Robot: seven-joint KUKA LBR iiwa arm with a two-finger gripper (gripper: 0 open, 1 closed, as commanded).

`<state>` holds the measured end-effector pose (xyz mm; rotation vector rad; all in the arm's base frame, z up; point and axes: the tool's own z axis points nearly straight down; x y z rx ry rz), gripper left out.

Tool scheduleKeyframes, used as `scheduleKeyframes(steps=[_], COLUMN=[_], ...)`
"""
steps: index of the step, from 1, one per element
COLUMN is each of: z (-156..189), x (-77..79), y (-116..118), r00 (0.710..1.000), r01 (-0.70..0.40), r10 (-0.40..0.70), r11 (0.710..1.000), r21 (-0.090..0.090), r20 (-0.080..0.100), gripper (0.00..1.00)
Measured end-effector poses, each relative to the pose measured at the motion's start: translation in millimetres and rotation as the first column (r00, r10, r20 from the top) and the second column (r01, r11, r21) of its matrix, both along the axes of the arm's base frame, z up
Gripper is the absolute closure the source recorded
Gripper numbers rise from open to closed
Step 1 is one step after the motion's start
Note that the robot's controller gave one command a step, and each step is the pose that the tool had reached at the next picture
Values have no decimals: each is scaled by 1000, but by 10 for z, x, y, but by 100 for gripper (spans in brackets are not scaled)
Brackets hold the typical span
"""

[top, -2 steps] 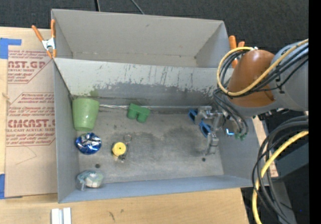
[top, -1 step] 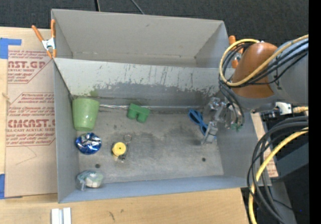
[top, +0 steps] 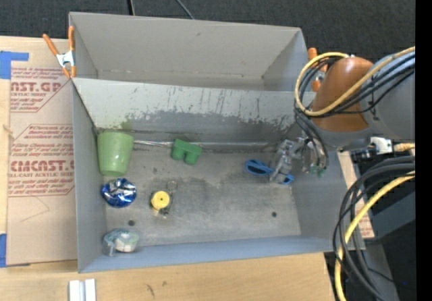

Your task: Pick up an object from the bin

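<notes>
The grey metal bin (top: pixel 202 225) sits with its things spread thinly over the floor. The robot arm (top: pixel 388 100) comes in from the right, orange cover (top: pixel 344 94) at its wrist and yellow cables looped about it. Its jaws hang low by the right wall, just at a small blue curved plastic piece (top: pixel 258 169); whether they grip it I cannot tell. Well apart, on the left, a pale green plastic cup (top: pixel 115 151) lies near the wall, with a small green block (top: pixel 185 151) to its right. Below the cup lie a crumpled blue-and-white ball (top: pixel 119 193), a small yellow round thing (top: pixel 160 200), and a pale whitish lump (top: pixel 121 241) in the near corner.
</notes>
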<state>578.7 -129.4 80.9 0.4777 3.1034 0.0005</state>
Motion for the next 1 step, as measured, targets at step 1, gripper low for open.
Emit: scheduleKeyframes(steps=[1], z=[1468], x=[69], y=[24], r00=[999], r01=[-33], r10=[33], r11=[999], r21=[-2], r20=[11], gripper=[100])
